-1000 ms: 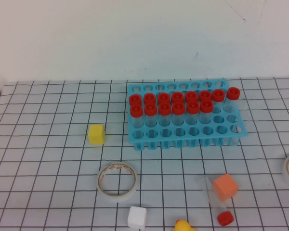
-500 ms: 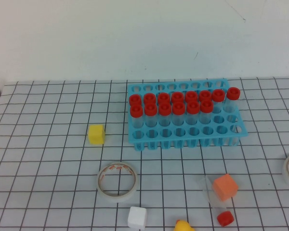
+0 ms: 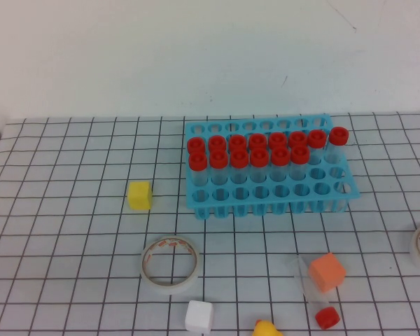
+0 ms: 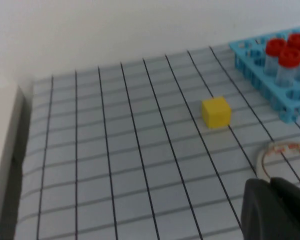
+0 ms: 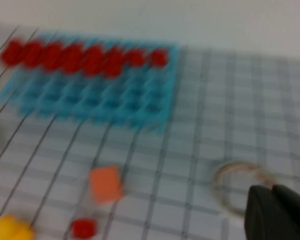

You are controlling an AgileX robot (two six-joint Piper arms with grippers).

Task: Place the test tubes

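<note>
Seemingly, tube (image 3: pixel 316 299) lies cap (image 3: pixel 327 317) nearward, left tool (image 4: pixel 271 187), right tool (image 5: pixel 272 191) above table (image 3: pixel 70 210)

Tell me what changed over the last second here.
Nothing visibly changed. The loose test tube stays lying against the orange cube, the blue rack keeps its capped tubes, and both arms stay parked off the high view: left gripper shut near one tape roll, right gripper shut near the other tape roll.

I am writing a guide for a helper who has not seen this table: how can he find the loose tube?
From the blue rack, come toward the near edge, right of centre, to the orange cube. The tube lies flat beside it, red cap nearest you; all other tubes stand in the rack. The left hand and right hand, both shut, sit off the near edge.
</note>
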